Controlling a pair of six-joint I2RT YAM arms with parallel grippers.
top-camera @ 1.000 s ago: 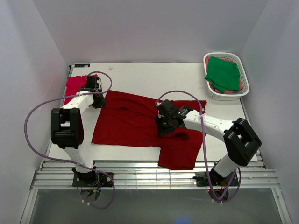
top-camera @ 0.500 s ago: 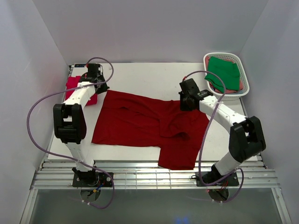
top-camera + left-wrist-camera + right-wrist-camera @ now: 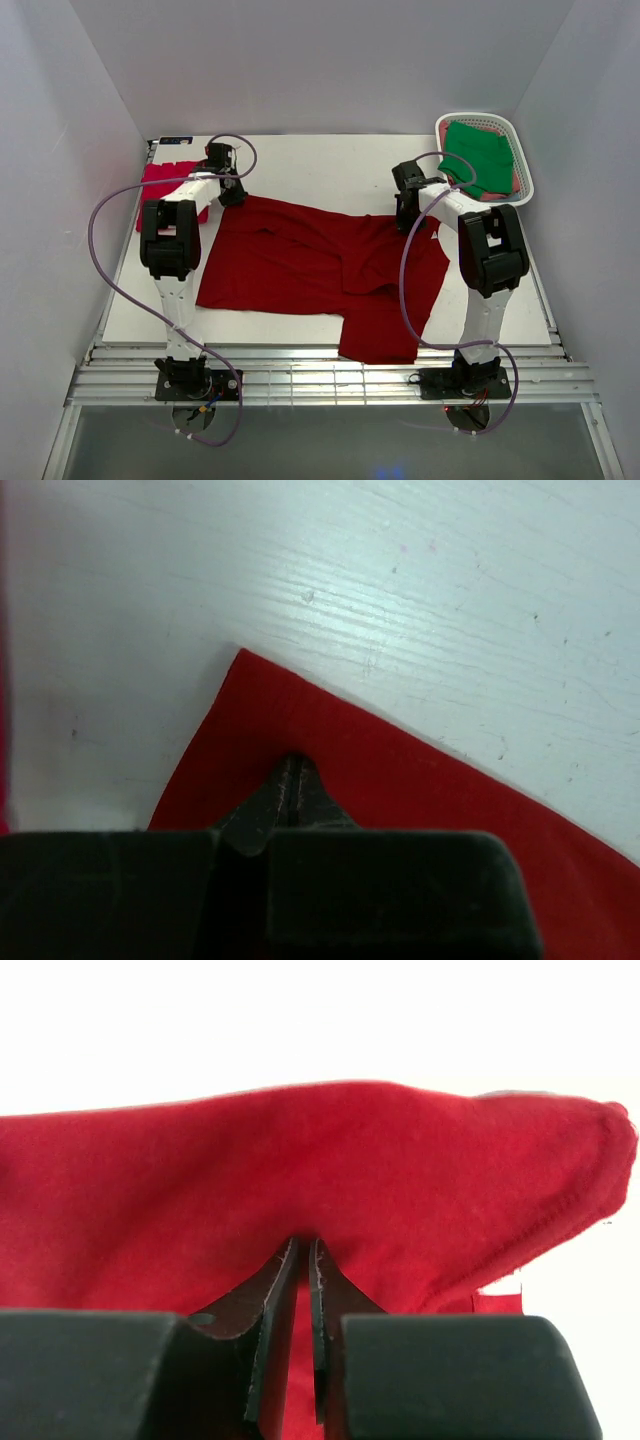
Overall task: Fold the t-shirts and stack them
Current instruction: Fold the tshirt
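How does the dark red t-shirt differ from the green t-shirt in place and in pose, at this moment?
The dark red t-shirt lies spread out on the table; the green t-shirt sits bunched in the white basket. The dark red one shows far more area than the green one. The left gripper and right gripper are closed at the dark red one's far edge; no gripper touches the green one. Both are plain cloth.

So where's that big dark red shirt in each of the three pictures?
Top external: the dark red t-shirt lies spread across the middle of the table.
Left wrist: its corner fills the lower right, at the left claw.
Right wrist: a bunched red band across the middle, above the right claw.
Shared landmark: the shirt's far edge, one claw near each end.
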